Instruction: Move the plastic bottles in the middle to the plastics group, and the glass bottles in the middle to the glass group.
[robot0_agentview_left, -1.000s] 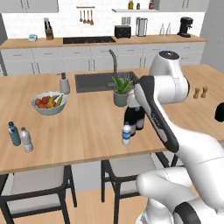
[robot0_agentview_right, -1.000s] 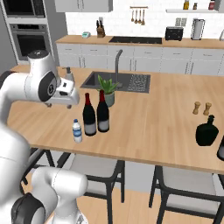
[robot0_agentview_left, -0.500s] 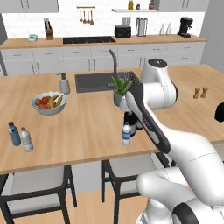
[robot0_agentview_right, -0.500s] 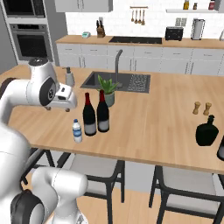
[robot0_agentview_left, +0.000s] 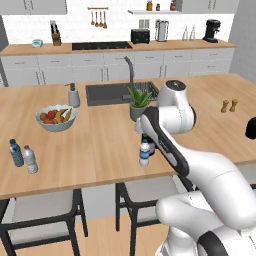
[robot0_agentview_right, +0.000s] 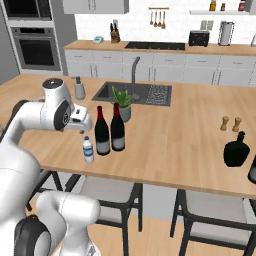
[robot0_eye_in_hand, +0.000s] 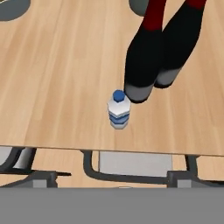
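Your claw hangs above the tabletop, jaws spread wide and holding nothing. Below it, near the tabletop's front edge, stands the small water bottle, upright, just beside the two wine bottles. At the front left corner you see the plastics group, well apart from these. A black glass bottle stands toward the right edge.

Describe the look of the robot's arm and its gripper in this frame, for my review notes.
The arm is glossy white with rounded, bulbous link housings and dark grey to black bands at the joints. A round grey cap tops one joint. No loose cables are visible. The gripper is a small white block on the white wrist; its fingers are too small to make out.
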